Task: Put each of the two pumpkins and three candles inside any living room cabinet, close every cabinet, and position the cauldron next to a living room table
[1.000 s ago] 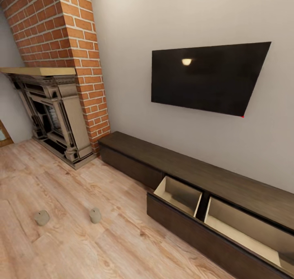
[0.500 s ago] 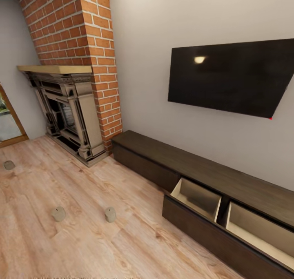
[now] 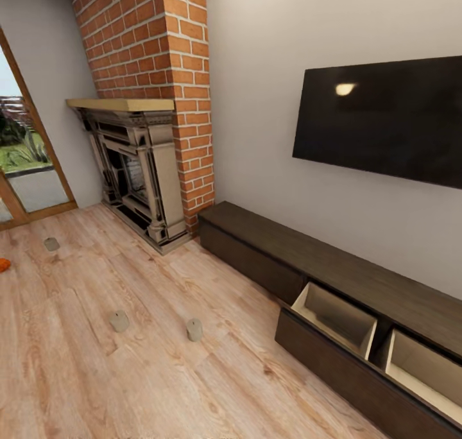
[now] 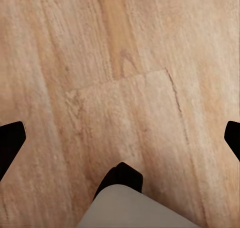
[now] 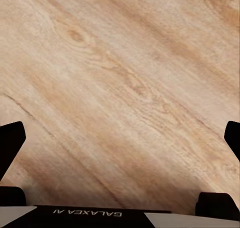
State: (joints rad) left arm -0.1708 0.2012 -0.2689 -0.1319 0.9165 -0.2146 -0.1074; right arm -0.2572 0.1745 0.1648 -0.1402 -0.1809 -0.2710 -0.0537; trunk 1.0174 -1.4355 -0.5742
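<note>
Three grey-brown candles stand on the wooden floor: one (image 3: 119, 321) at the lower left, one (image 3: 194, 329) to its right, and one (image 3: 51, 244) farther off near the glass door. A sliver of an orange pumpkin (image 3: 2, 265) shows at the left edge. The dark-brown cabinet (image 3: 269, 249) runs along the wall, with two drawers (image 3: 335, 317) pulled out and their pale insides bare. My left gripper (image 4: 120, 138) hangs open over bare floor. My right gripper (image 5: 120, 138) is open too, over floorboards. The cauldron and the table are out of view.
A stone-coloured fireplace (image 3: 138, 169) under a brick chimney (image 3: 154, 47) stands left of the cabinet. A black TV (image 3: 385, 124) hangs on the wall above the cabinet. A wood-framed glass door (image 3: 25, 163) is at the far left.
The camera has turned left, so everything slides right in the picture. The third candle, the glass door and the pumpkin's edge have come into view. The candles themselves have not moved.
</note>
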